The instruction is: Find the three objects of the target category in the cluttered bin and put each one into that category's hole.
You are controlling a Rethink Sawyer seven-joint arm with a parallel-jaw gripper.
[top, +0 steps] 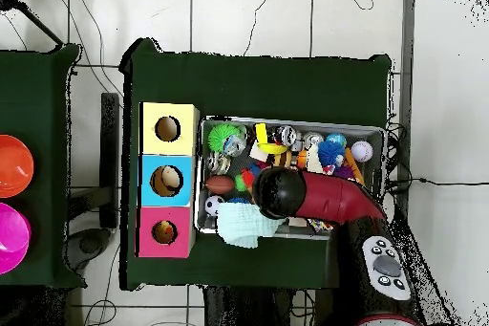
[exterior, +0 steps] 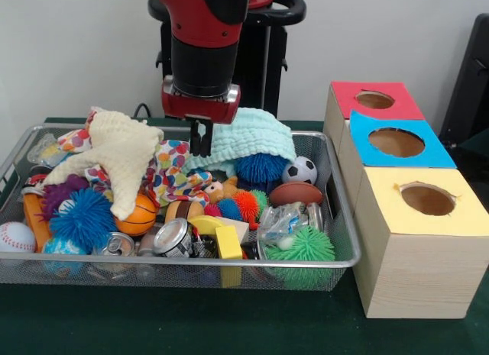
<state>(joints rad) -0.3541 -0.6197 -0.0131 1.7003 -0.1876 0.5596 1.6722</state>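
A wire bin (exterior: pixel 345 217) holds mixed clutter. There are sports balls: a soccer ball (exterior: pixel 300 170), a brown football (exterior: pixel 295 193), a small basketball (exterior: pixel 140 215) and a baseball (exterior: pixel 15 237). Spiky balls lie among them, in blue (exterior: pixel 82 217), darker blue (exterior: pixel 260 167) and green (exterior: pixel 304 248). Cans (exterior: pixel 174 237) lie at the front. My gripper (exterior: pixel 201 145) hangs shut and empty just above the polka-dot cloth (exterior: pixel 174 172), between the cream cloth (exterior: pixel 122 153) and the mint cloth (exterior: pixel 252 133). In the overhead view the arm (top: pixel 280 193) hides the gripper.
Three wooden boxes stand beside the bin, each with a round hole on top: red (exterior: pixel 374 100), blue (exterior: pixel 396 143), yellow (exterior: pixel 428 199). Overhead they show as yellow (top: pixel 168 129), blue (top: pixel 167 181) and red (top: pixel 164 231), left of the bin (top: pixel 382 131). A yellow block (exterior: pixel 228 244) lies near the front.
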